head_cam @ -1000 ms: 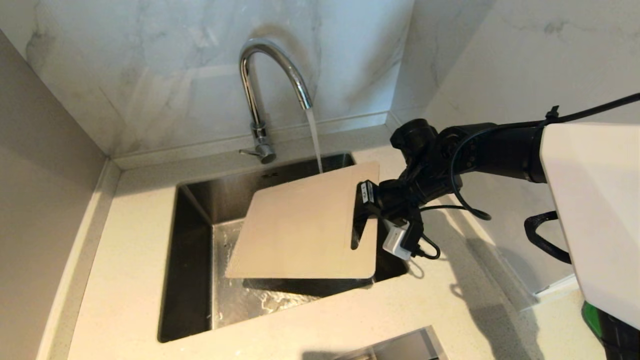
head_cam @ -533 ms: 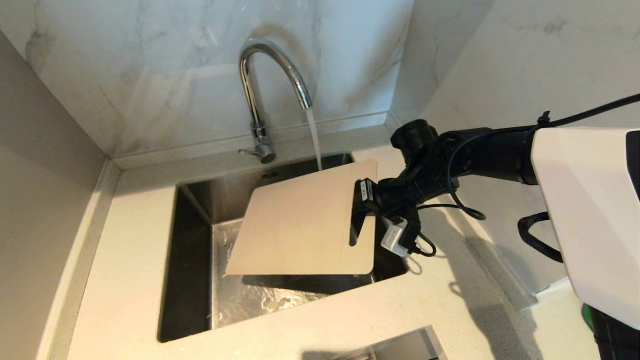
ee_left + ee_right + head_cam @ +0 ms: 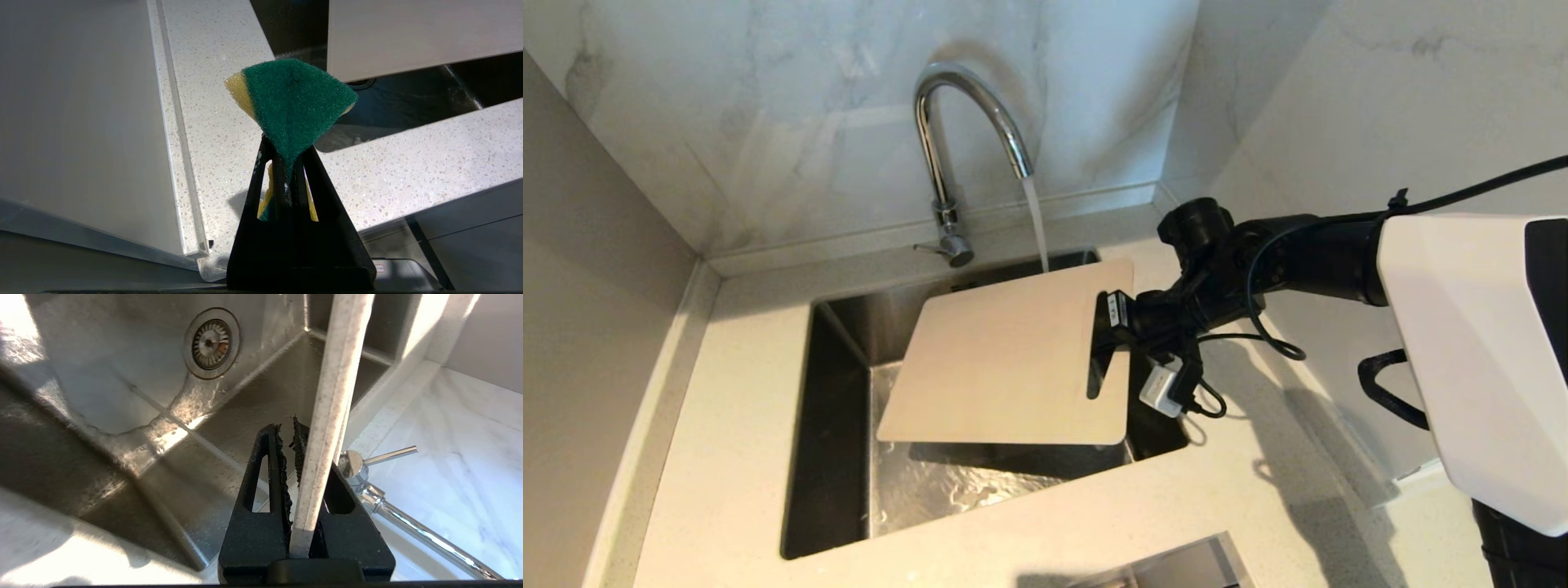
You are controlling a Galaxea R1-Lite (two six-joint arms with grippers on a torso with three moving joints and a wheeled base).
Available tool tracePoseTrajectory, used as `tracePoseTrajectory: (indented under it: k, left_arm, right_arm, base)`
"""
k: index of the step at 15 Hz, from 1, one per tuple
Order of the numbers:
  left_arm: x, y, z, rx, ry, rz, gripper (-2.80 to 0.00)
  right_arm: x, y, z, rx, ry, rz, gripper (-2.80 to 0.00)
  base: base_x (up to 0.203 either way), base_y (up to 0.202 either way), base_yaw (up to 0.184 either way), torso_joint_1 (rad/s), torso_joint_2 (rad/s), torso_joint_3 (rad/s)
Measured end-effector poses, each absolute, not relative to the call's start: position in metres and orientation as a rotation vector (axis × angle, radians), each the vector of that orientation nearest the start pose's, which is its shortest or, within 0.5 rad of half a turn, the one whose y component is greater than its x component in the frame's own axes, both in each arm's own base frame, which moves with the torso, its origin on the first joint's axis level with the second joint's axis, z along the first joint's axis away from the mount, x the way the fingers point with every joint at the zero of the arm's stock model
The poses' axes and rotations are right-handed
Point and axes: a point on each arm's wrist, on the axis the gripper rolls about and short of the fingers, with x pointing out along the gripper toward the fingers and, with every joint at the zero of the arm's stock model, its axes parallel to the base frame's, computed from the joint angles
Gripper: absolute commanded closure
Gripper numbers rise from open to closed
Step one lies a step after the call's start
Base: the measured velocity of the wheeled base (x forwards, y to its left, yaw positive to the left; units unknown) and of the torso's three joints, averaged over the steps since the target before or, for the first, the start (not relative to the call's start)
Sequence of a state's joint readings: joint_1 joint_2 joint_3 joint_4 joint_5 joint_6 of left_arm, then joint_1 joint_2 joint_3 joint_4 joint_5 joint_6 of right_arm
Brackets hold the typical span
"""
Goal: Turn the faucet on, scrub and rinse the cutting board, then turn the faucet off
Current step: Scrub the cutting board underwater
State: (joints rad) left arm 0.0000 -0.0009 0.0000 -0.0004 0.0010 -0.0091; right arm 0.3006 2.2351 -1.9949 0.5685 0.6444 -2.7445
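From the head view, a large thin cream-beige cutting board (image 3: 1001,363) with rounded corners hung tilted above the stainless steel sink (image 3: 837,425), not touching its basin. The right gripper (image 3: 1104,347) pinched the board at its slotted handle end, on the side of the sink away from the grey side wall. A tall chrome gooseneck faucet (image 3: 956,131) stood behind the sink, and its running water stream (image 3: 1037,224) fell at the board's far edge. Compared with a second earlier, the board had shifted slightly across the sink toward the grey wall.

From the left wrist view, the left gripper (image 3: 286,163) was pressed together on a green-and-yellow scouring sponge (image 3: 292,98), above the speckled countertop beside the sink, apart from the board (image 3: 408,32).

From the right wrist view, the right gripper's (image 3: 296,435) black fingers (image 3: 271,457) clamped the board's (image 3: 331,396) thin edge above the sink's round drain (image 3: 211,342), with the faucet's lever (image 3: 388,454) just beyond.
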Motion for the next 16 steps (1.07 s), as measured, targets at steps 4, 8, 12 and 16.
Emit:
tracePoseTrajectory:
  k: [4, 8, 12, 16]
  left_arm:
    - [-0.023, 0.0, 0.075, -0.009, -0.001, 0.001, 0.0]
    - [-0.023, 0.0, 0.076, -0.009, -0.001, 0.001, 0.0]
    - [-0.023, 0.0, 0.076, -0.009, -0.002, 0.002, 0.0]
    - [-0.023, 0.0, 0.076, -0.009, -0.001, 0.003, 0.0]
  right_arm:
    - [0.421, 0.152, 0.19, -2.147, -0.988, 1.259, 0.0]
    - [0.424, 0.153, 0.183, -2.132, -0.995, 1.273, 0.0]
    - [0.428, 0.161, 0.179, -2.126, -1.06, 1.233, 0.0]
    - [0.436, 0.163, 0.17, -2.134, -1.068, 1.215, 0.0]
  base:
    - [0.0, 0.0, 0.0, 0.0, 0.0, 0.0]
    - [0.0, 0.0, 0.0, 0.0, 0.0, 0.0]
    - [0.0, 0.0, 0.0, 0.0, 0.0, 0.0]
    - [0.0, 0.0, 0.0, 0.0, 0.0, 0.0]
